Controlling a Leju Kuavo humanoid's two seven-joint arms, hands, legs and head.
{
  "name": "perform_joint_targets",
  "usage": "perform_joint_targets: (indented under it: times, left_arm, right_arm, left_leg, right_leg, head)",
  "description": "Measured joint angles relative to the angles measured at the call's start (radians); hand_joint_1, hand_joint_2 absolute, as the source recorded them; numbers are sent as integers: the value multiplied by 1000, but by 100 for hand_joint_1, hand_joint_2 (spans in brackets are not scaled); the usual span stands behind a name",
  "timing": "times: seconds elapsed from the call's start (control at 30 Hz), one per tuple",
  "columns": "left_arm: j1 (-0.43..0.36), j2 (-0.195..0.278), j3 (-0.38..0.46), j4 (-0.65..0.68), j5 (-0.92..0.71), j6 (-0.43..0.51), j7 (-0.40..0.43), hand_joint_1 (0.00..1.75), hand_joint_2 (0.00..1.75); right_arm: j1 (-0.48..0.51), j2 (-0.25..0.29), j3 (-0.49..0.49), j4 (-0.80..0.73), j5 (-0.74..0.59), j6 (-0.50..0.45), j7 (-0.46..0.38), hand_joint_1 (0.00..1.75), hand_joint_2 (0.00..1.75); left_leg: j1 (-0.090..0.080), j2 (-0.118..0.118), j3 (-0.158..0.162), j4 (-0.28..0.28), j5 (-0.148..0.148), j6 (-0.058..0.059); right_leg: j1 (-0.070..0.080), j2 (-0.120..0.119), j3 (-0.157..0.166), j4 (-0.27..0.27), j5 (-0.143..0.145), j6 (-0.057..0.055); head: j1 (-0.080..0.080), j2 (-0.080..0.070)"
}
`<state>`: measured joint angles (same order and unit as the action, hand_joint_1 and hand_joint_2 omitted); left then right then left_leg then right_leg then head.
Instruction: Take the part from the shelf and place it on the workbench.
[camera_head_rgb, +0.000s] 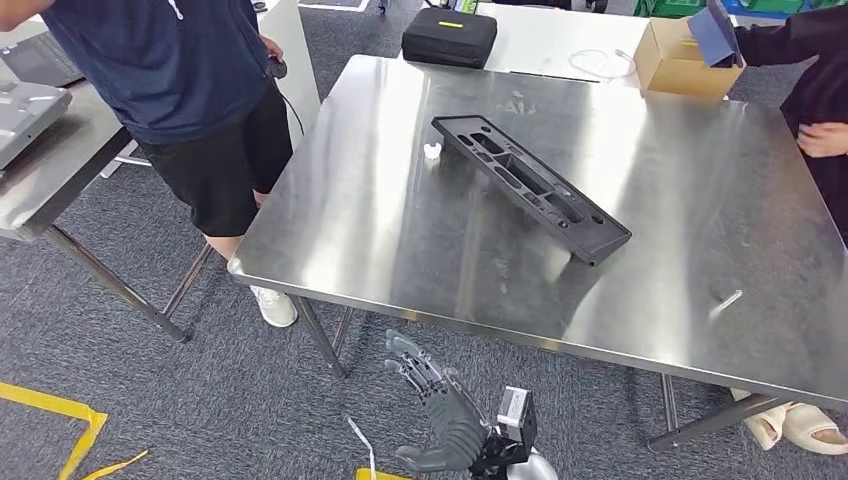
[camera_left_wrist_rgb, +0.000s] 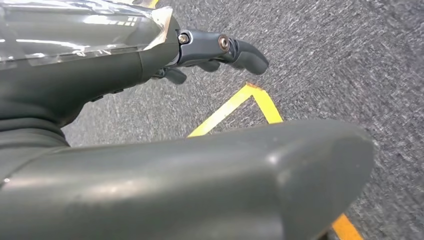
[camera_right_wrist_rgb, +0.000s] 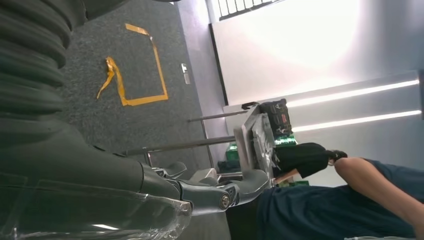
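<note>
**Black part lying on the steel worktop, robot hands down by the floor**

A long black moulded part (camera_head_rgb: 530, 186) with several recesses was seen lying flat on the steel worktop (camera_head_rgb: 400, 230), set diagonally near its middle. A small white piece (camera_head_rgb: 432, 151) lay just beside the part's far end.

In the head view, one robot hand (camera_head_rgb: 440, 410) was seen below the worktop's near edge, over grey carpet (camera_head_rgb: 200, 400), with its dark fingers (camera_head_rgb: 410, 360) extended and spread and nothing held; which arm it belonged to could not be told from that view.

The left robot hand (camera_left_wrist_rgb: 200, 50) was shown in the left wrist view above the carpet and a yellow tape line (camera_left_wrist_rgb: 235, 107), its fingers apart and nothing in them. The right robot hand (camera_right_wrist_rgb: 210, 190) was shown in the right wrist view, fingers loosely extended and nothing gripped, with yellow floor tape (camera_right_wrist_rgb: 135, 75) beyond it.

A person in a dark blue top and black shorts (camera_head_rgb: 190, 100) was seen standing at the worktop's left side. A second person's dark sleeve (camera_head_rgb: 800, 60) was seen at the right edge, near a cardboard box (camera_head_rgb: 685, 60). A black case (camera_head_rgb: 450, 37) rested on a pale table behind the worktop.
</note>
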<state>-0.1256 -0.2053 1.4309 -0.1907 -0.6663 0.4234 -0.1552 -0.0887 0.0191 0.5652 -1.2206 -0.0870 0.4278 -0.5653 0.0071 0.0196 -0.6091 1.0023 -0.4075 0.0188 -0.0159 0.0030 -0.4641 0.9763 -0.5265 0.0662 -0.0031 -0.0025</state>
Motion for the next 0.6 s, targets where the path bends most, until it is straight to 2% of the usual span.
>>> perform_joint_targets:
  times: [0.03,0.07,0.1,0.17,0.2,0.23,0.27,0.3,0.37,0.4,0.43,0.47,0.53,0.57,0.6]
  left_arm:
    - [0,0,0,0,0,1,1,0,0]
    - [0,0,0,0,0,3,3,0,0]
    - [0,0,0,0,0,4,4,0,0]
    - [1,0,0,0,0,6,7,0,0]
    - [1,0,0,0,0,7,8,0,0]
    - [1,0,0,0,0,7,9,0,0]
    - [1,0,0,0,-1,8,10,0,0]
    - [0,0,0,0,-1,10,11,0,0]
    - [-1,0,0,0,-2,15,15,0,0]
    - [-2,0,0,1,-2,18,18,0,0]
    - [-4,-1,0,1,-3,22,21,0,0]
    - [-5,-2,0,2,-4,26,24,0,0]
    - [-5,-4,0,3,-5,35,30,0,0]
    - [-5,-4,0,3,-5,39,32,0,0]
    - [-6,-5,0,4,-5,43,34,0,0]
  right_arm:
    - [0,1,0,0,4,-1,1,0,175]
    - [0,2,-1,0,9,-4,3,0,175]
    - [0,5,-1,0,15,-8,4,0,175]
    - [-1,9,-1,0,25,-17,7,0,175]
    - [0,11,-1,0,29,-19,8,0,175]
    - [0,12,-1,0,30,-20,8,0,175]
    - [1,12,-1,0,32,-21,8,0,175]
    - [1,12,-1,0,33,-21,9,0,175]
    - [1,13,-1,0,38,-23,10,0,175]
    - [0,14,-1,0,41,-25,11,0,175]
    - [-1,16,-1,0,45,-27,13,0,175]
    - [-3,18,-1,0,49,-29,14,0,175]
    - [-5,21,-1,1,57,-32,15,0,175]
    - [-5,23,-1,2,60,-32,16,0,175]
    - [-5,24,0,4,64,-33,17,0,175]
  left_leg:
    - [3,-2,-3,4,-2,-5]
    - [6,-5,-10,18,-21,-10]
    - [8,-8,-22,48,-54,-14]
    - [10,-15,-60,164,-153,-19]
    - [11,-17,-76,228,-187,-22]
    - [12,-18,-83,275,-201,-23]
    - [13,-18,-75,291,-194,-23]
    - [14,-18,-47,267,-171,-22]
    - [16,-19,49,136,-128,-20]
    - [16,-22,94,70,-119,-17]
    - [14,-25,120,25,-118,-15]
    - [11,-27,130,4,-122,-10]
    - [6,-25,114,-1,-110,6]
    - [4,-23,104,-2,-101,17]
    - [4,-20,91,-3,-89,28]
  right_leg:
    - [-3,-1,-7,1,5,-10]
    - [-5,-2,-14,1,11,-23]
    - [-8,-3,-22,0,20,-36]
    - [-5,-5,-40,1,38,-55]
    - [-3,-6,-50,2,48,-58]
    - [0,-6,-61,3,57,-59]
    - [1,-6,-72,4,66,-57]
    - [2,-6,-82,7,73,-54]
    - [4,-6,-96,12,82,-46]
    - [6,-6,-101,16,86,-39]
    - [8,-6,-105,19,91,-32]
    - [10,-6,-109,21,97,-25]
    - [10,-7,-118,23,108,-11]
    - [8,-6,-129,31,100,-9]
    - [6,-6,-145,56,77,-11]
  head:
    - [0,0]
    - [0,0]
    - [-1,0]
    - [-3,0]
    - [-4,0]
    - [-4,0]
    - [-4,0]
    - [-4,0]
    - [-4,0]
    - [-4,0]
    - [-3,0]
    - [-3,0]
    - [-2,0]
    - [-1,0]
    - [1,0]
